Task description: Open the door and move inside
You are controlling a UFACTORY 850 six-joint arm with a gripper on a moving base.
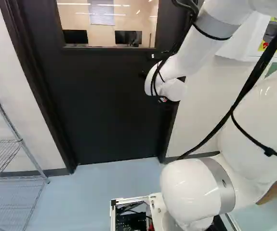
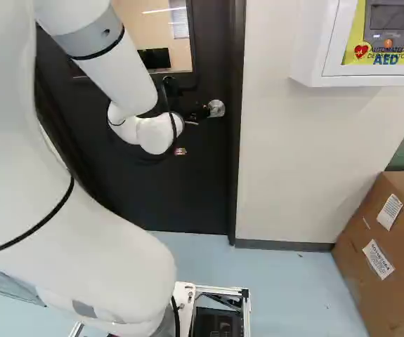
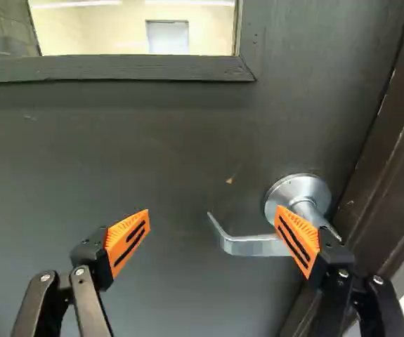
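Observation:
In the right base view the black gripper [image 2: 197,114] is at the dark door [image 2: 205,168], close beside the silver door handle [image 2: 216,108]. The wrist view has the gripper [image 3: 212,210] open, its orange pads wide apart. One finger overlaps the lever handle [image 3: 251,246] near its round base; whether it touches cannot be told. The lever's curved free end reaches into the gap between the fingers, and the other finger stands over bare door [image 3: 173,147]. The door [image 1: 109,106] appears closed in its frame.
A wire shelf [image 1: 14,139] stands left of the door. To its right, a white defibrillator cabinet [image 2: 314,56] hangs on the wall, and a cardboard box [image 2: 370,246] stands on the floor. The door frame [image 3: 398,140] runs beside the handle. Through the window, monitors [image 1: 128,37] show.

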